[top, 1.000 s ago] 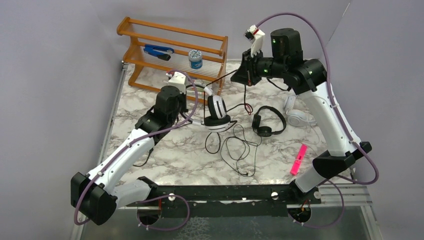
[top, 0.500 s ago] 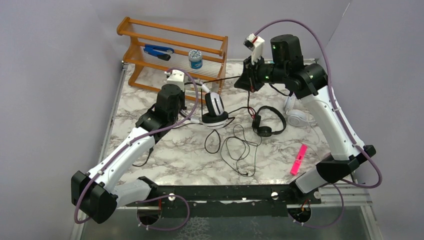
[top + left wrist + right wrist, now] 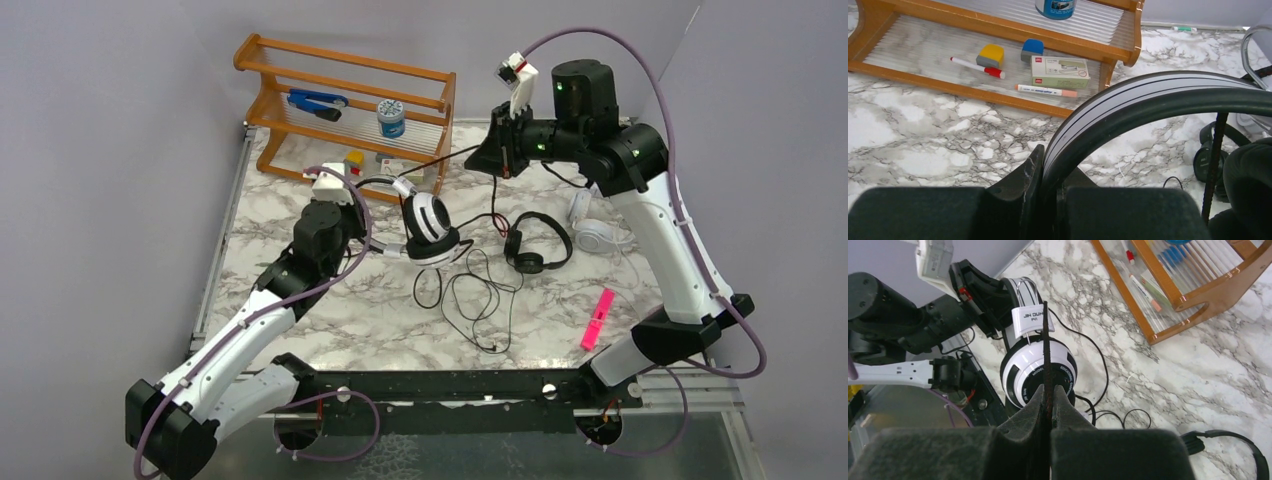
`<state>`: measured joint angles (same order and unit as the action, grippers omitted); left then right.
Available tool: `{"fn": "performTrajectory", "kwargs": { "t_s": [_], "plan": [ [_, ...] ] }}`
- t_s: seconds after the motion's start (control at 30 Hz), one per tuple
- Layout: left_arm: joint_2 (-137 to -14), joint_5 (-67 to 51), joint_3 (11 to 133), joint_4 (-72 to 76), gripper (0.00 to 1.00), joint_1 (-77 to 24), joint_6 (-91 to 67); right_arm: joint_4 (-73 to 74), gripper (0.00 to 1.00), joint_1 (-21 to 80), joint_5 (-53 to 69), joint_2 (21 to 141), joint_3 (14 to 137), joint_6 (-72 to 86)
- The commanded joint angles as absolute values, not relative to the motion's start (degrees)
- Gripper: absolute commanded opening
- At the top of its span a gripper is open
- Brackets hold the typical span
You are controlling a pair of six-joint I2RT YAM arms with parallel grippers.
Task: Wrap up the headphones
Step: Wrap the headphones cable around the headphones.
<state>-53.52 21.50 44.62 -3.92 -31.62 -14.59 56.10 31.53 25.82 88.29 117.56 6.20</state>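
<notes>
Two robot arms share one job over a marble-patterned desk point(image 3: 370, 320). The left fingers point(image 3: 1047, 172) are clamped on the black-and-white striped headband of the white headphones with black ear pads point(image 3: 428, 222), holding the set sideways in the air near the desk's middle, apparently to steady it. The right fingers point(image 3: 1049, 399) are pinched shut on its thin black cord point(image 3: 1046, 355), which runs taut up toward the far side, seemingly so that the slack can be wound around the set. More of the cord lies in loose loops on the desk below. A white tab on the headband reads "JIN DUN PV1"; the lettering that rings the ear cup is too small to read. A smaller all-black pair of headphones point(image 3: 537, 245) and an all-white pair point(image 3: 597, 236) lie flat to the right, apparently awaiting their turn. A wooden rack point(image 3: 447, 105) stands at the back.
</notes>
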Motion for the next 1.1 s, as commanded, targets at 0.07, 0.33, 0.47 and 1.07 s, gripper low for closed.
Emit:
{"fn": "performTrajectory", "kwargs": {
  "t_s": [0.07, 0.33, 0.47, 1.07],
  "plan": [
    [-50.76, 23.28, 39.73, -0.43, 0.00, -30.42, -19.50, 53.70, 0.01, 31.04, 29.35, 89.54, 123.28, 9.23],
    [-50.03, 22.55, 36.85, -0.26, 0.00, -30.49, -20.47, 55.00, 0.01, 31.03, 26.38, 92.65, 129.90, 9.42],
    [-53.33, 26.38, 38.74, -4.67, 0.00, -30.44, -21.94, 55.22, 0.01, 31.04, 31.34, 94.34, 133.18, 9.53],
    [-63.72, 48.36, 52.38, -16.17, 0.00, -30.54, -19.31, 61.53, 0.01, 31.50, 38.34, 89.79, 122.42, 1.49]
  ]
}}
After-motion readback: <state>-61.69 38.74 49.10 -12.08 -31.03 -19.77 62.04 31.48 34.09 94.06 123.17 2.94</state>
